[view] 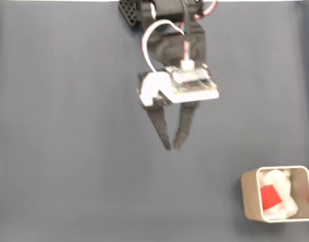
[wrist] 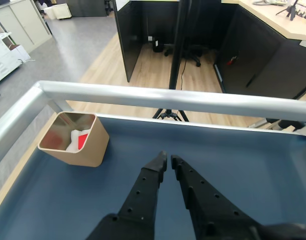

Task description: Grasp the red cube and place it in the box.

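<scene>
The black two-finger gripper (view: pixel 172 146) hangs mid-surface, fingertips nearly closed and holding nothing. The small matte red cube (view: pixel 269 197) lies on white crumpled padding (view: pixel 283 201) inside the beige thin-walled box (view: pixel 249 196) at the surface's lower right corner in the fixed view. Remaining risk appears low: a sweep toward that corner could tip the light box.

Your arm (view: pixel 169 45) reaches down from the top edge of the fixed view, wrist level. Your gripper (view: pixel 172 144) (wrist: pixel 168 160) hangs with its fingertips nearly touching, holding nothing between them.

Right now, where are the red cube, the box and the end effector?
red cube (view: pixel 269 197), fixed view, top face.
box (wrist: pixel 90 148), wrist view, front outer wall.
end effector (view: pixel 172 145), fixed view, midway between fingertips.
</scene>
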